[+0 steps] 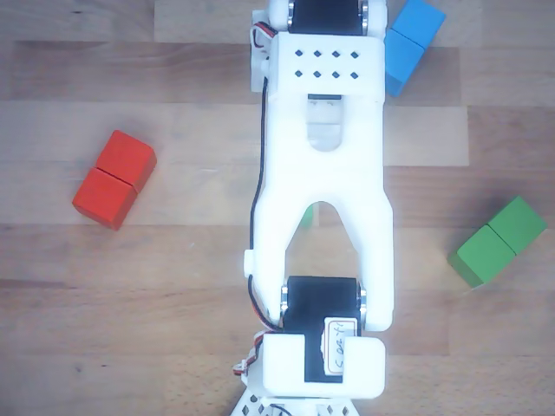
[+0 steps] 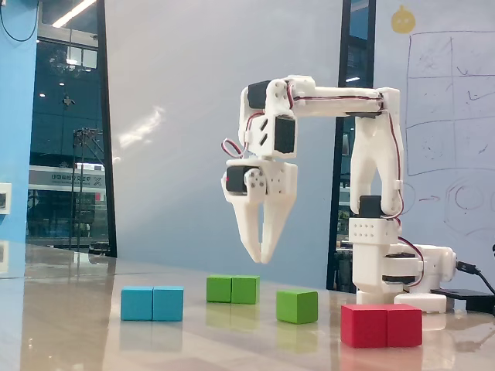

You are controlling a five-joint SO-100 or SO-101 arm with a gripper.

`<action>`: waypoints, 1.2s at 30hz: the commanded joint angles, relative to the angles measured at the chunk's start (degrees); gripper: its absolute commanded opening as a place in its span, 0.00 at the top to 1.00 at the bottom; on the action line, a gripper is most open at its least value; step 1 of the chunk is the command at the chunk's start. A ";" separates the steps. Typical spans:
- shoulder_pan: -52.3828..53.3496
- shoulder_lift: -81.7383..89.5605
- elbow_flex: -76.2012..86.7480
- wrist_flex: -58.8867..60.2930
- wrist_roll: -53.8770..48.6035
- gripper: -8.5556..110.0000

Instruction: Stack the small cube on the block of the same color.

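Note:
In the fixed view the small green cube (image 2: 297, 306) sits on the table between the green oblong block (image 2: 233, 289) and the red block (image 2: 382, 325). My gripper (image 2: 261, 255) hangs well above the table, over the gap between the oblong block and the cube. It points down, its fingertips are together and it holds nothing. In the other view the arm (image 1: 323, 173) covers the middle. Only a green sliver of the cube (image 1: 306, 218) shows under it. The green oblong block (image 1: 499, 241) lies at the right. The gripper itself is hidden there.
A red oblong block (image 1: 113, 179) lies at the left and a blue oblong block (image 1: 412, 43) at the top right, partly under the arm. In the fixed view the blue block (image 2: 152, 303) is leftmost. The arm's base (image 2: 387, 270) stands at the back right.

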 commanded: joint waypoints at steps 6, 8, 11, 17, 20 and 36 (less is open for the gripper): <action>0.44 1.32 -5.01 3.16 -0.35 0.93; 0.44 1.49 -3.78 3.69 -0.18 0.93; 0.35 3.69 -0.44 3.96 0.09 0.93; 0.35 5.89 6.24 1.41 -0.35 0.93; 0.18 7.65 9.93 0.26 -0.44 0.93; -0.35 13.54 16.35 1.14 -0.53 0.74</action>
